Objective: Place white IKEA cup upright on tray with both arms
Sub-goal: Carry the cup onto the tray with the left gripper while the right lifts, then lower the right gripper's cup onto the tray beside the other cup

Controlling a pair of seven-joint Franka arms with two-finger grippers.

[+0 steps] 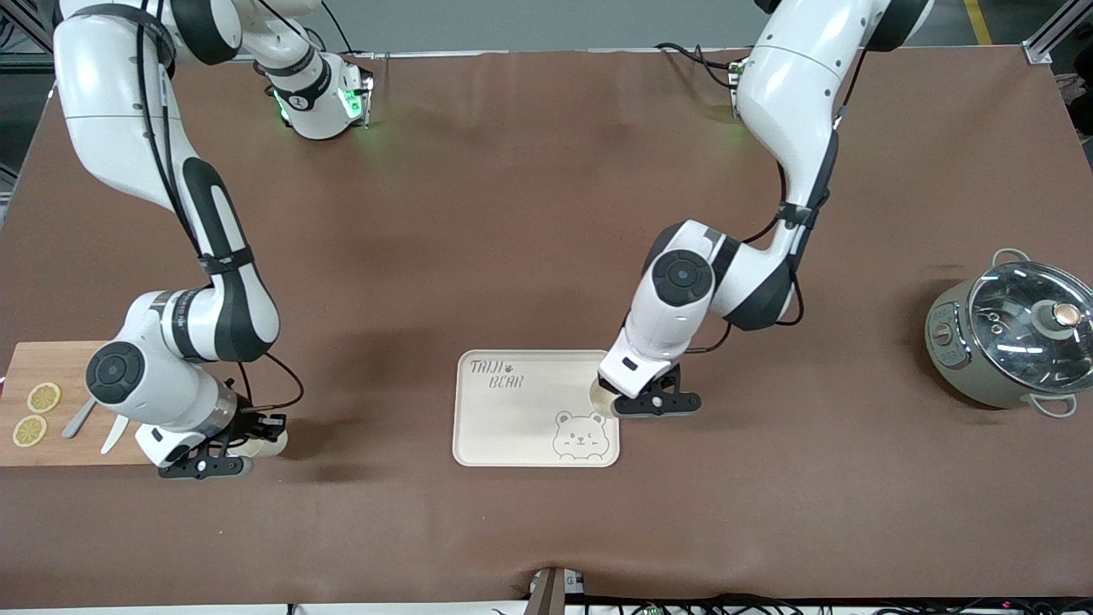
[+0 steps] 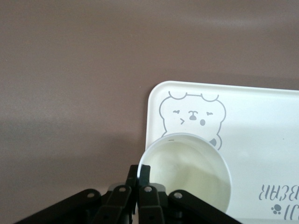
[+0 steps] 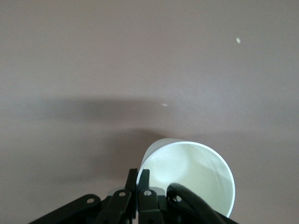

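My left claw pinches the rim of a white cup, upright over the tray edge. My right claw pinches another cup's rim above the table. Probably light, stiff and slick; a rim grip suits.

Cream tray, grey bear-face drawing and lettering; white cup; brown tabletop; yellow lemon slices.

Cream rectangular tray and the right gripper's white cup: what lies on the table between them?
Nothing: in the front view only bare brown table mat lies between the cream rectangular tray and the white cup in the right gripper.
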